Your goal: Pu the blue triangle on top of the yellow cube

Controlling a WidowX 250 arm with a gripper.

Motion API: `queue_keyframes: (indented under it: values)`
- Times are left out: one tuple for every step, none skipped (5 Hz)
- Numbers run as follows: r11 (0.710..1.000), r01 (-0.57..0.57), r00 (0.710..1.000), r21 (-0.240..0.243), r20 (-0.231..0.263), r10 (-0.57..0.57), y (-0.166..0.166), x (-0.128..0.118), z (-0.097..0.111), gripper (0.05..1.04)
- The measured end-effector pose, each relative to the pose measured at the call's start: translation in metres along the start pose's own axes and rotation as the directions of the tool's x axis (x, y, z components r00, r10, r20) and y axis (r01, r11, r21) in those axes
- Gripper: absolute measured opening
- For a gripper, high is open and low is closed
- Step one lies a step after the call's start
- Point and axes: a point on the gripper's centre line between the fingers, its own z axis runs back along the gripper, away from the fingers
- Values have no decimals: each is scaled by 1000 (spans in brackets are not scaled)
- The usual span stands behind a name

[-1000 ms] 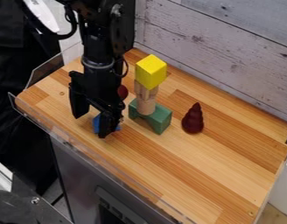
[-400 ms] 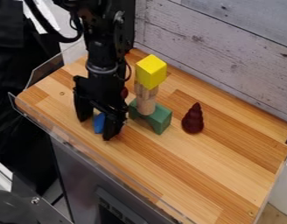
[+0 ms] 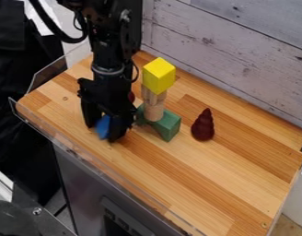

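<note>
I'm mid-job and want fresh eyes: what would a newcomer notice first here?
Probably the bright yellow cube, perched atop a wooden column on a green block. Next, the black claw at the worktop's left, with the blue piece between its fingers. Then the dark red cone-like piece, standing apart to the right of the green block.

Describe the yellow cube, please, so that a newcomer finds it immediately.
On the wooden tabletop, find the green block. A wooden column rises from it, topped by the yellow cube: the only yellow piece, while the dark red cone stands on the tabletop itself.
</note>
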Motion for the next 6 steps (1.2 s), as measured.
queue_keyframes:
  values:
    - [999,-32,999,-27,19,33,2,0,0,556]
    - [996,-63,997,-60,29,65,4,-8,2,556]
    - [992,-106,993,-74,39,109,10,-19,36,555]
    - [985,-152,977,-76,137,161,9,-22,82,555]
    - [978,-195,954,-80,214,208,8,-21,132,555]
    - [984,-150,956,-94,240,169,-4,-2,186,555]
